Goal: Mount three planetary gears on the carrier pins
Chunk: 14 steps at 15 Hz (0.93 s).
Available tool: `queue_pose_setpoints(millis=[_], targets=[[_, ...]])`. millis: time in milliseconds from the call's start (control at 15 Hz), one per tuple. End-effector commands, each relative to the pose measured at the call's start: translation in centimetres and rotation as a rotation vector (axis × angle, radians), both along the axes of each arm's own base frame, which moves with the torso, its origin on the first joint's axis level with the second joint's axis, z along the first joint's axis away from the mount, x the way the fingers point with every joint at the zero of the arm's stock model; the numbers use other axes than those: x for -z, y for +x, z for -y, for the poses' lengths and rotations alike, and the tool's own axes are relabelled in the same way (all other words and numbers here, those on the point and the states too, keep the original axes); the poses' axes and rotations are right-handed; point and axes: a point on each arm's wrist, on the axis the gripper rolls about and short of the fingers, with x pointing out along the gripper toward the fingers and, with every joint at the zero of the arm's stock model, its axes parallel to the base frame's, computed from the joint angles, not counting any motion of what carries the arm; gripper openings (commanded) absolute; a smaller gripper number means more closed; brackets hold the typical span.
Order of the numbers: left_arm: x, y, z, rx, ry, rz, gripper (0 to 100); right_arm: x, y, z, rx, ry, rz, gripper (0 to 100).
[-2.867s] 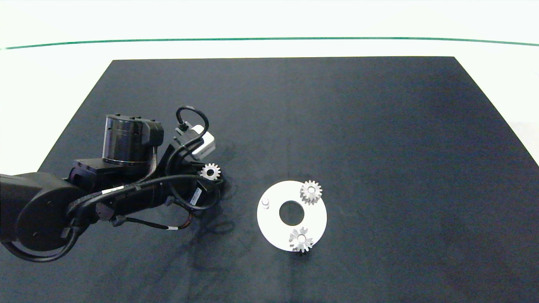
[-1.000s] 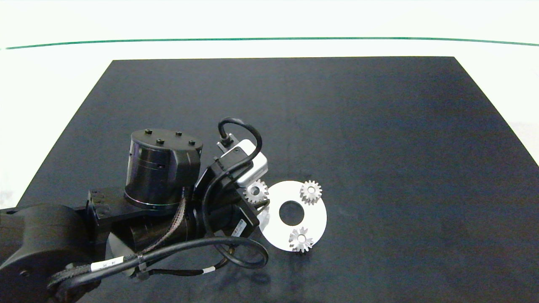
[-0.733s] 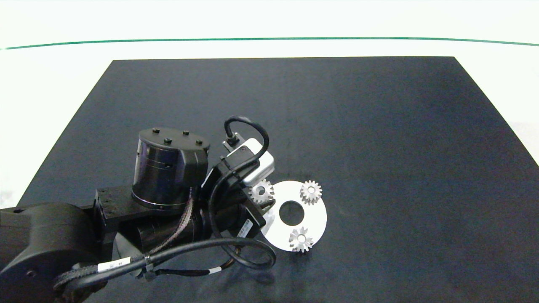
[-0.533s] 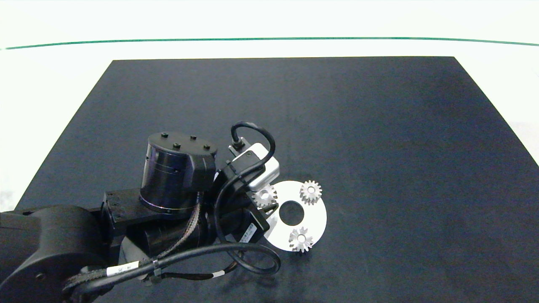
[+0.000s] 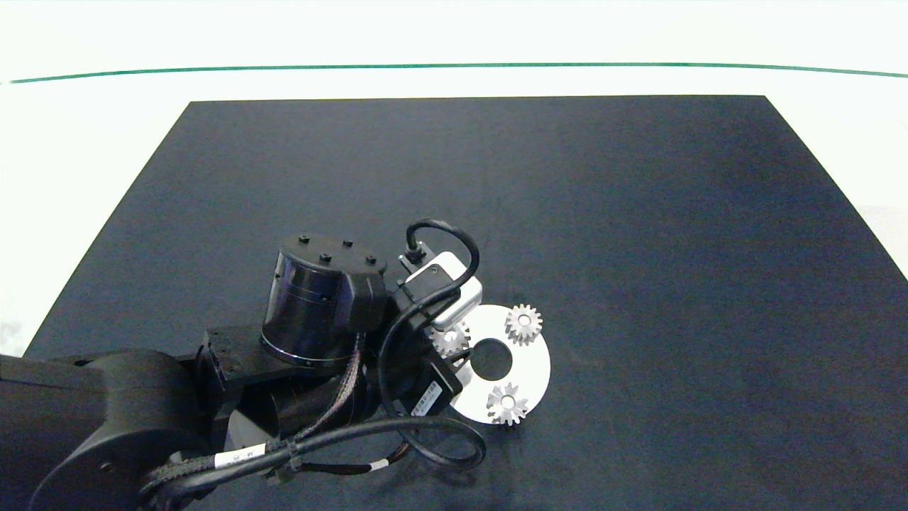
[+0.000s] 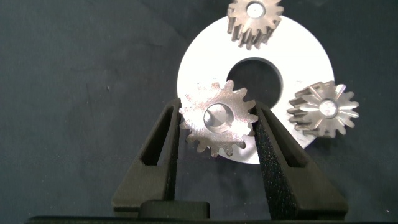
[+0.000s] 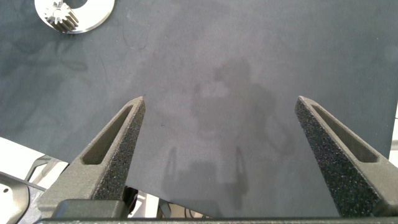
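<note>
Gears [image 5: 523, 323] and [image 5: 506, 404] seated on carrier disc [image 5: 533, 363]; third gear [image 6: 219, 121] clamped in left claw [image 6: 217, 134] over last pin, unseated. Right claw [image 7: 221, 124] wide, idle over counter [image 5: 638, 213].

Overhead camera, two close wrist cameras

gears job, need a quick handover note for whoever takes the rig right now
Left gripper: shut on the third gear, holding it over the disc's left side, where the last pin should be; the pin itself is hidden.
Right gripper: open, idle over bare mat away from the disc.
Done: two gears sit on their pins.
Left: line the bore up with the pin, lower the gear on, open and back the arm off.
</note>
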Motion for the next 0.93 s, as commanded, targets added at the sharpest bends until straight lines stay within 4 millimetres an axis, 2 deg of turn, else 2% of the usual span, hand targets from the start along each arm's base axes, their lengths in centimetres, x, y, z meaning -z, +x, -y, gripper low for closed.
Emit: queue_pose_setpoints(millis=[67,933], targets=[[0.20,0.21,0.20,-0.002,0.008,-0.003,1,0.01,-0.03,0.02,0.000,-0.002,-0.001,100],[1.02,0.79,0.41,-0.010,0.028,-0.016,1,0.05,-0.04,0.03,-0.001,-0.002,-0.001,100]])
